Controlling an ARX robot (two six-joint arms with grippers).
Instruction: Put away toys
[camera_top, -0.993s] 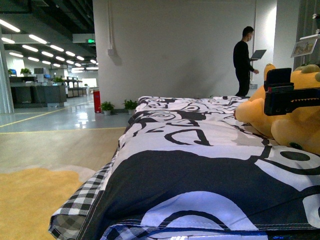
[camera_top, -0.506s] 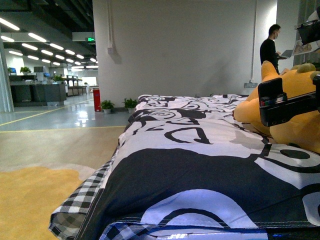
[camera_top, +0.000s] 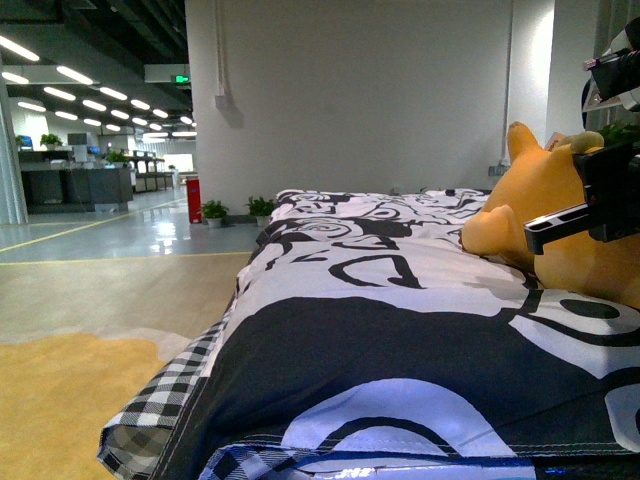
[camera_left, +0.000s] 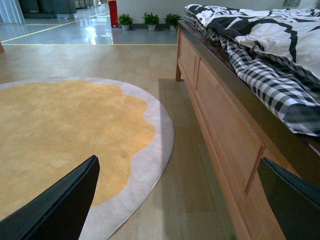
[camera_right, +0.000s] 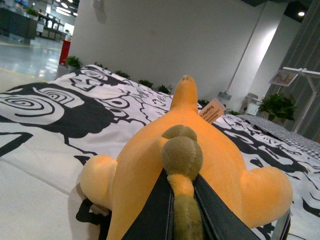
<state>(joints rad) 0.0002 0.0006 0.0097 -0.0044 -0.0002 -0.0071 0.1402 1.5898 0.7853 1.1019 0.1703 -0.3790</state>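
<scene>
An orange-yellow plush toy (camera_top: 555, 215) lies on the black-and-white bedspread (camera_top: 400, 300) at the right of the front view. My right gripper (camera_right: 181, 200) is shut on a brownish spine on the plush toy's (camera_right: 200, 150) back, its dark fingers (camera_right: 150, 210) pressed on both sides of it. In the front view the right gripper (camera_top: 600, 205) sits over the toy's rear. A paper tag (camera_right: 212, 110) hangs near the toy's pointed tail. My left gripper (camera_left: 177, 200) is open and empty, low beside the wooden bed frame (camera_left: 225, 125), over the floor.
A round yellow rug (camera_left: 60, 130) with a pale border lies on the wooden floor left of the bed. A checked quilt edge (camera_left: 270, 85) hangs over the frame. A red bin (camera_top: 194, 203) and potted plants (camera_top: 215, 214) stand by the far wall.
The toy's rear has lifted and tilted with my right gripper, which moved slightly down. The person standing behind the bed has gone out of view.
</scene>
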